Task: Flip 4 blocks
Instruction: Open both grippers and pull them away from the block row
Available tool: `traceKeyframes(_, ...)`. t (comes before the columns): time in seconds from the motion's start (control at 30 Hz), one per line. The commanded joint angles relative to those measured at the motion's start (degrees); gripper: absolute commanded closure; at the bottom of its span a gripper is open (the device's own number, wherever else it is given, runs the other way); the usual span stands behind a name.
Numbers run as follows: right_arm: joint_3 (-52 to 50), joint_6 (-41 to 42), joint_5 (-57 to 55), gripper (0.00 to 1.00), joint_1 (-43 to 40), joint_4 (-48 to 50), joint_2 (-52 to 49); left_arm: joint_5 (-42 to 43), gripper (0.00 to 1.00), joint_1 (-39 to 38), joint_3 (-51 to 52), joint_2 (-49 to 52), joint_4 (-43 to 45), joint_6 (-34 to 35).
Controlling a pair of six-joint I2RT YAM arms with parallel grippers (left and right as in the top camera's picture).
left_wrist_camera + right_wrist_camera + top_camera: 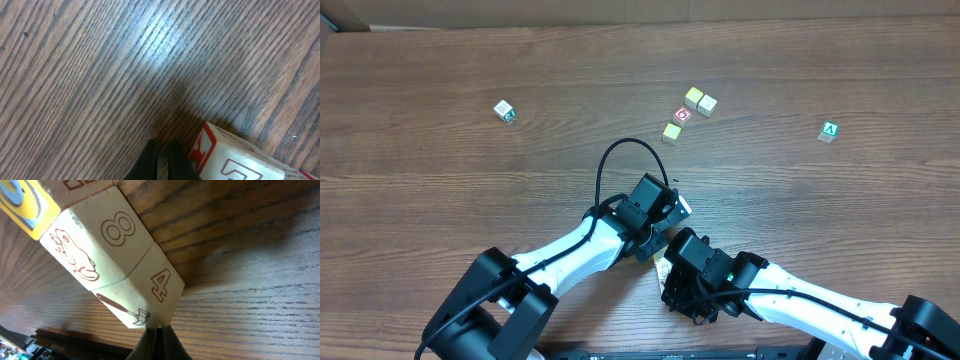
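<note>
Near the table's front, both arms meet. My left gripper (672,206) (162,162) is shut on nothing, its tips just left of a cream block (240,162) with a red side face. My right gripper (670,274) (159,341) is shut too, its tips against the lower corner of a cream block marked "4" (150,287). That block sits flush against one marked "8" (95,240). Further back lie a white block (503,110), two pale ones side by side (700,100) and a yellowish one (672,131).
A red-faced cube with a white ring (682,115) lies among the far blocks. A green-faced cube with a white "A" (830,131) sits alone at the right. A black cable (620,150) loops above the left arm. The table's front edge (75,337) is close behind the right gripper.
</note>
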State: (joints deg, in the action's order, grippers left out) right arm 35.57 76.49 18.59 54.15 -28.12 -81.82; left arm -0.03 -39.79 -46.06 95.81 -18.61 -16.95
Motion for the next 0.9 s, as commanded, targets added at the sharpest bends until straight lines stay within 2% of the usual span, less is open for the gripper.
traceKeyframes(0.0,0.4,0.3,-0.9,0.96,0.2,0.2,0.0,1.1,0.96,-0.9,1.0,2.4,-0.4,0.3)
traceKeyframes(0.53,0.5,0.3,-0.6,0.96,0.2,-1.8,0.5,-0.6,0.96,4.3,1.0,2.4,-0.6,9.7)
traceKeyframes(0.87,0.6,0.3,-4.1,0.96,0.2,-7.2,5.5,-0.6,0.96,9.5,0.3,1.8,-0.6,15.4)
